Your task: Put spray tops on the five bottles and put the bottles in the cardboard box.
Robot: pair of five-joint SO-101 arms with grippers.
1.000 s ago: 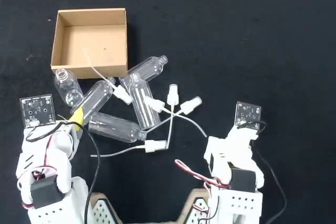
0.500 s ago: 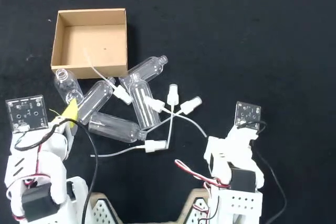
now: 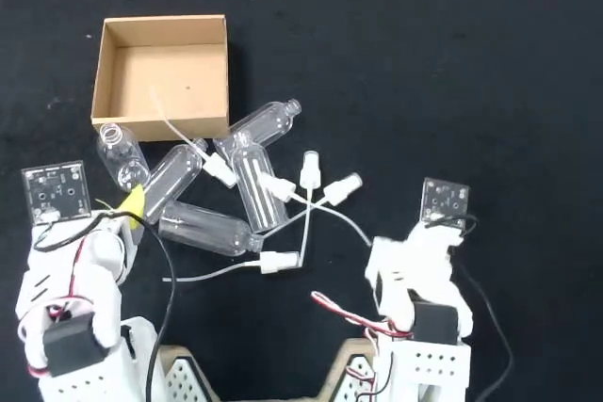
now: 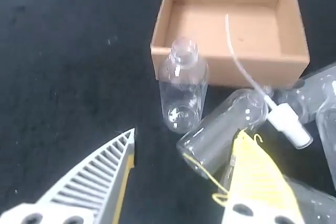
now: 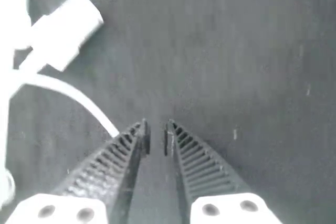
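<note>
The cardboard box (image 3: 160,125) (image 4: 231,70) sits at the back left, with only a dip tube leaning into it. Several clear bottles lie in a heap in front of it. One bottle (image 3: 122,157) (image 4: 182,90) has a bare neck. A neighbouring bottle (image 3: 174,178) (image 4: 223,136) has a loose white spray top (image 3: 219,169) (image 4: 287,125) beside it. Two loose spray tops (image 3: 309,171) (image 3: 343,187) lie right of the heap. My left gripper (image 3: 113,202) (image 4: 186,134) is open just short of the bare-necked bottle, its yellow finger over the neighbouring bottle's base. My right gripper (image 3: 375,249) (image 5: 157,125) is slightly open and empty, beside a dip tube's end (image 5: 79,100).
Two more bottles (image 3: 259,124) (image 3: 256,185) lie in the heap, and another (image 3: 203,228) lies nearer me with a spray top (image 3: 278,261) at its neck. Long thin tubes trail across the black cloth. The table's right half is bare cloth.
My left arm rose a little. My right arm edged forward a little. The bottles and tops stayed put.
</note>
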